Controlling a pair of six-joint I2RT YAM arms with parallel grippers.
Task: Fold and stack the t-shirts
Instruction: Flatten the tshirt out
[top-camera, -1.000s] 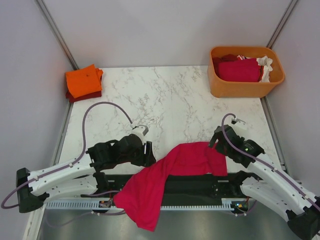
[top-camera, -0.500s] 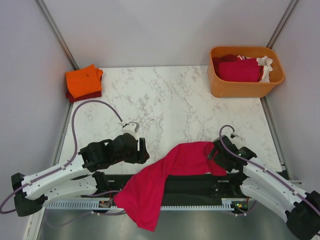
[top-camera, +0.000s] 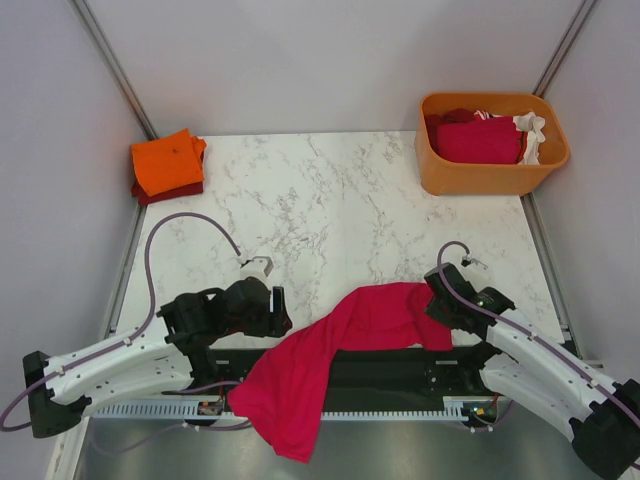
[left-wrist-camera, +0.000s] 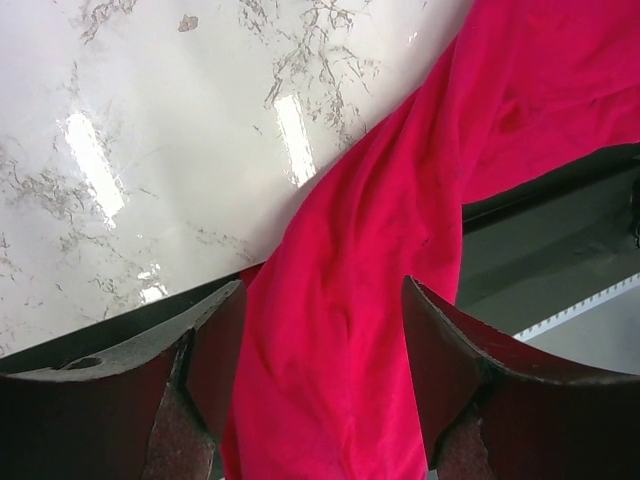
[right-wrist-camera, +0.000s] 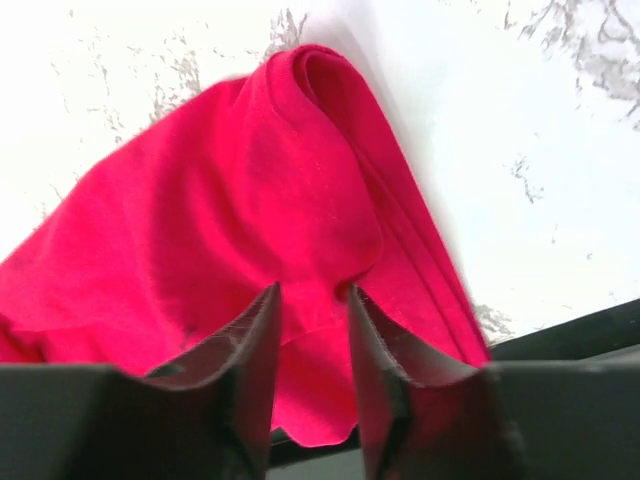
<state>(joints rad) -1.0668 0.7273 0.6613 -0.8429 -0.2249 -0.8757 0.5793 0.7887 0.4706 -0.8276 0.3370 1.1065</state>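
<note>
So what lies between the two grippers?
The pink shirt. In the top view it runs from beside the left gripper to the right gripper, one end hanging off the near edge of the table.

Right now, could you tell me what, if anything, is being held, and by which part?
The right gripper holds nothing yet, still closing over the crimson-pink t-shirt at its right end; the left gripper is open, holding nothing.

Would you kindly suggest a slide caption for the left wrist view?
Left gripper open astride the crimson-pink t-shirt, which drapes over the near edge of the marble table.
</note>
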